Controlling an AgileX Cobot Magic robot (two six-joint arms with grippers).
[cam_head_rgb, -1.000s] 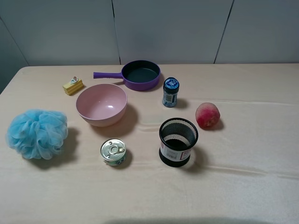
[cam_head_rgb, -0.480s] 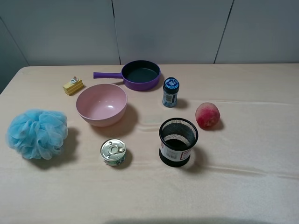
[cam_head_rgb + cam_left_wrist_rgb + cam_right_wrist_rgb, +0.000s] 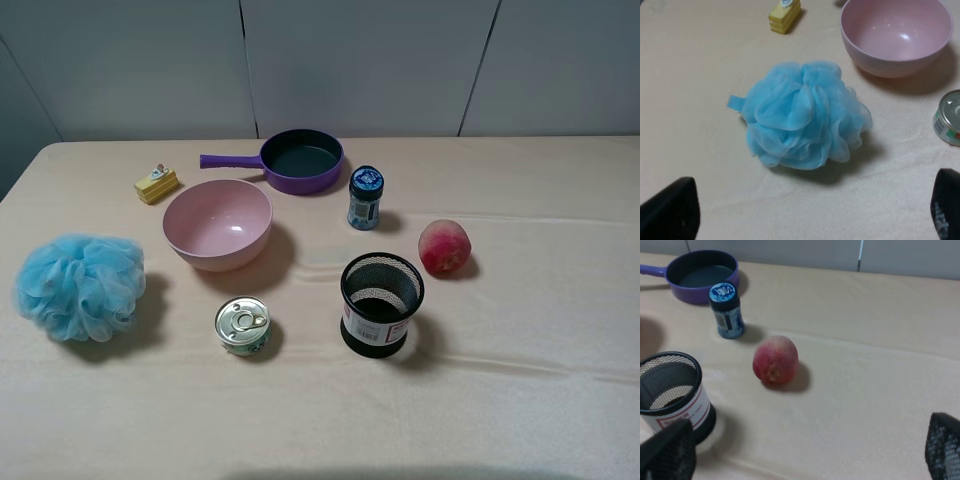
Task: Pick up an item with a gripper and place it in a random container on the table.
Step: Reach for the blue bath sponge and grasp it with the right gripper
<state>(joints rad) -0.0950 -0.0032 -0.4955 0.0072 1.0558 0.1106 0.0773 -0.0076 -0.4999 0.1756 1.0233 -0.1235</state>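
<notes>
Facing left end effector [image 3: 808,212], pouf [image 3: 805,115] lies untouched.

Looks like a test lab or robotics workroom, staged rather than lived in. Backed by plain grey wall panels [image 3: 360,65] with thin dark seams. Fitted with a wide worktop [image 3: 540,400] under pale beige-pink cloth, slightly wrinkled. Set out with unrelated household props, each well apart: small purple frying pan [image 3: 302,158], pink plastic bowl [image 3: 217,222], black mesh cup [image 3: 381,302], fluffy light-blue mesh bath pouf [image 3: 80,285], red-pink peach [image 3: 444,247], silver pull-tab tin can [image 3: 243,325], blue-capped little jar [image 3: 365,197], yellow cake-shaped toy [image 3: 157,184].
</notes>
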